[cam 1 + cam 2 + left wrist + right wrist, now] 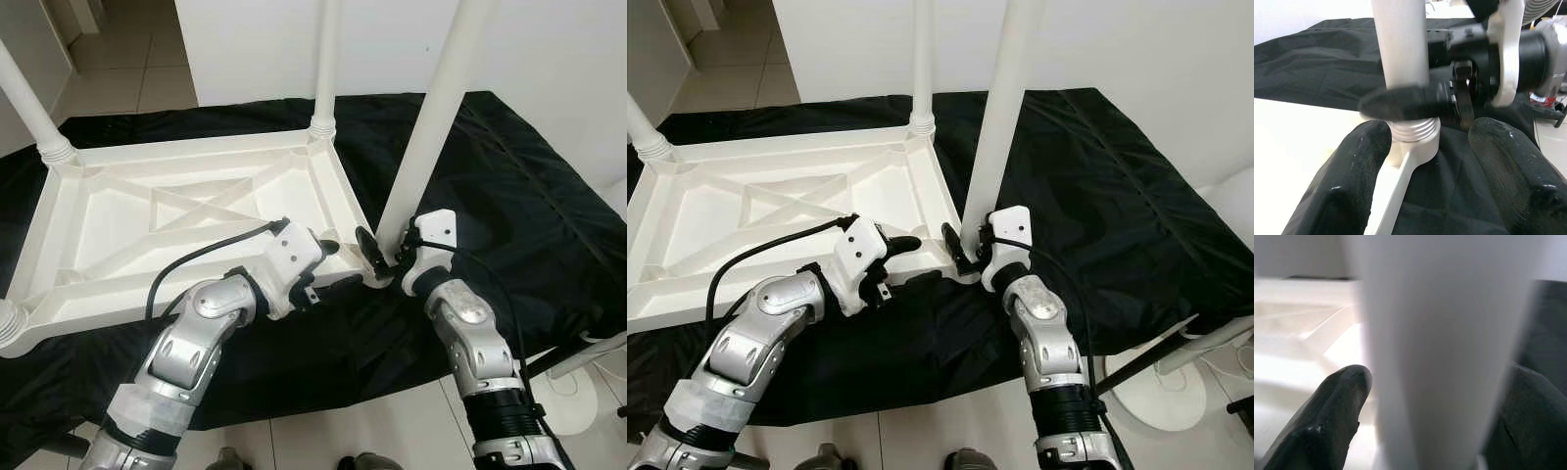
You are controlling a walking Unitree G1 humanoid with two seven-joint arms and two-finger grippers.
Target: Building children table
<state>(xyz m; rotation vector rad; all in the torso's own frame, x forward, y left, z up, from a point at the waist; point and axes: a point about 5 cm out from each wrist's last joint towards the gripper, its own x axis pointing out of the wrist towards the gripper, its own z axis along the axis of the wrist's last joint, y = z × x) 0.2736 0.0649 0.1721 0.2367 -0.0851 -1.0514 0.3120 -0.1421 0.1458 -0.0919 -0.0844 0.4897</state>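
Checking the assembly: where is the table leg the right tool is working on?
The table leg stands at the upturned white tabletop's near right corner, in the head views, its lower end between the right tool's open fingers, with the left tool just beside its base.

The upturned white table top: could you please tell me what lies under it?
A black cloth is spread under the table top, showing on every side. What the cloth rests on is covered. The right pincer is open around a table leg at the near corner.

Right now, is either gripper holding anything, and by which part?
The right gripper is open around, not holding, the white table leg near its lower end, just above the threaded corner socket. The left gripper is open beside that corner, holding nothing.
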